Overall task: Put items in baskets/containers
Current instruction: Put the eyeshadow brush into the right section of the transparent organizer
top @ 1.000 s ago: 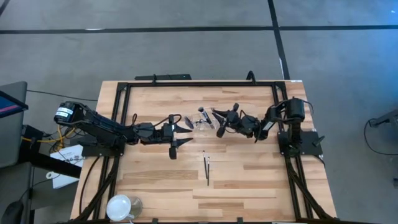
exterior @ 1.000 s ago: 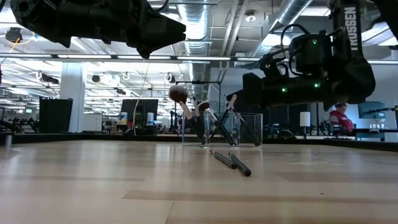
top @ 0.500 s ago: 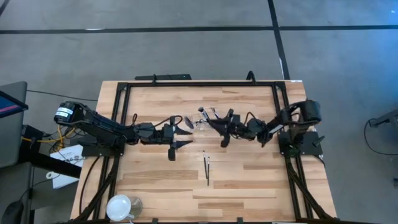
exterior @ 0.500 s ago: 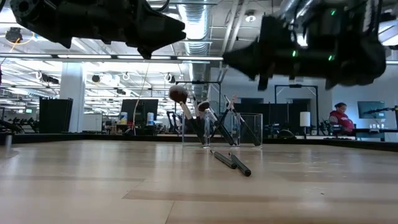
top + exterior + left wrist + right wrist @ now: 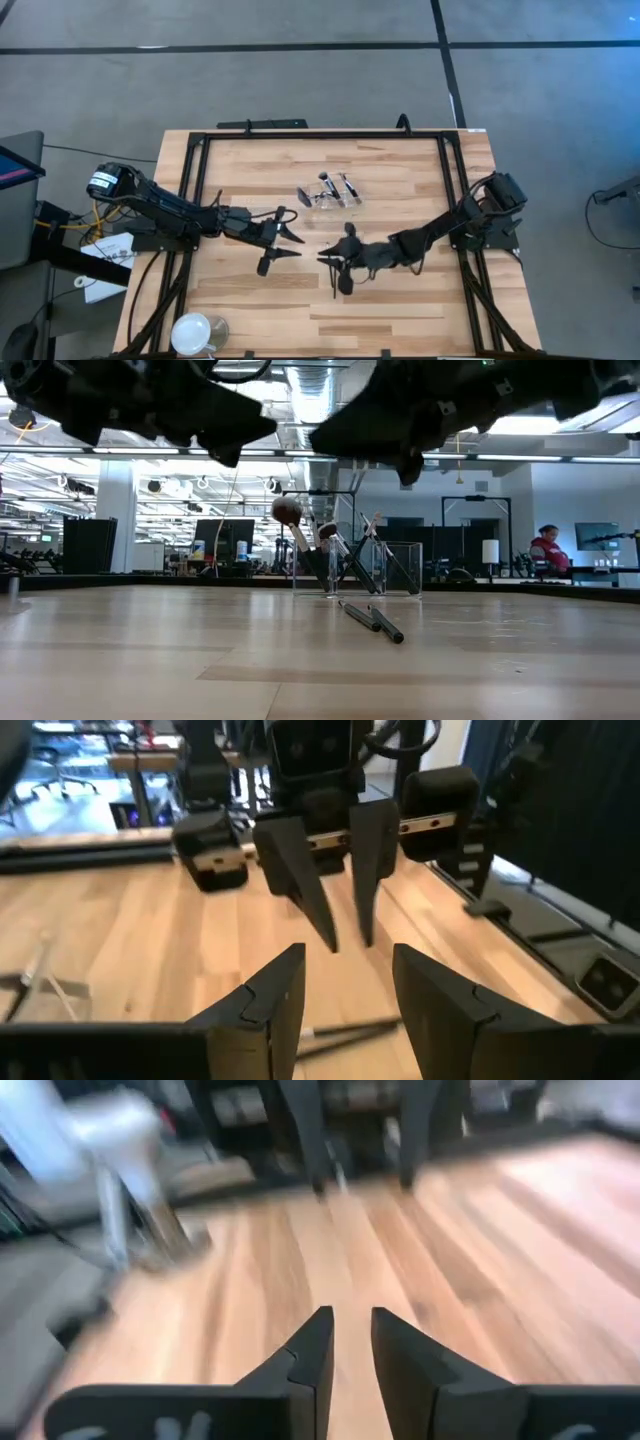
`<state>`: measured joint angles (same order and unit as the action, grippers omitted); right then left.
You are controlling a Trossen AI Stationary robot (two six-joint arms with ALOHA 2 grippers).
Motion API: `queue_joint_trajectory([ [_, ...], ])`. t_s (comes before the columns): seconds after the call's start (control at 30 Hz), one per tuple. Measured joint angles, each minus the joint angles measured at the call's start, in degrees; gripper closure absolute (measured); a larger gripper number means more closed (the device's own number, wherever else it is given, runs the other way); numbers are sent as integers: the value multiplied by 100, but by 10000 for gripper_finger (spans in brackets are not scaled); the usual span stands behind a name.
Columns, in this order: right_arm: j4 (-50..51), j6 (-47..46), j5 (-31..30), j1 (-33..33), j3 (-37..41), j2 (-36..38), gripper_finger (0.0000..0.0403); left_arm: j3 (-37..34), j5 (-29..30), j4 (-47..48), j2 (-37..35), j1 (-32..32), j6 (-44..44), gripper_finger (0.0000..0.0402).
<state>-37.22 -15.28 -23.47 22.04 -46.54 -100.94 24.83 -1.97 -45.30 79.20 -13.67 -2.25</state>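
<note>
Fingers parted and empty, our right gripper hangs over the two loose slim dark makeup brushes to grasp one for the clear rectangular plastic tray, our left gripper spread nearby.

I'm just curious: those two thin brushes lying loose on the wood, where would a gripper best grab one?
Probably mid-handle, from straight above. The loose brushes lie flat on the table, side by side, so fingers closing across the slim handle would suit. The right gripper hovers open over them. Taking just one may be fiddly.
</note>
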Motion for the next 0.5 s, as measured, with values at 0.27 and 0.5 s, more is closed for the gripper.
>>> queue_joint_trajectory([
  [0.27, 3453, -1223, -87, 33, -1272, -1, 315, -182, 1, -11, 0, -181, 1, 253],
  [0.5, 5545, -3773, 8, 31, -1588, -100, 249, -182, 1, -13, 0, -184, 25, 253],
])
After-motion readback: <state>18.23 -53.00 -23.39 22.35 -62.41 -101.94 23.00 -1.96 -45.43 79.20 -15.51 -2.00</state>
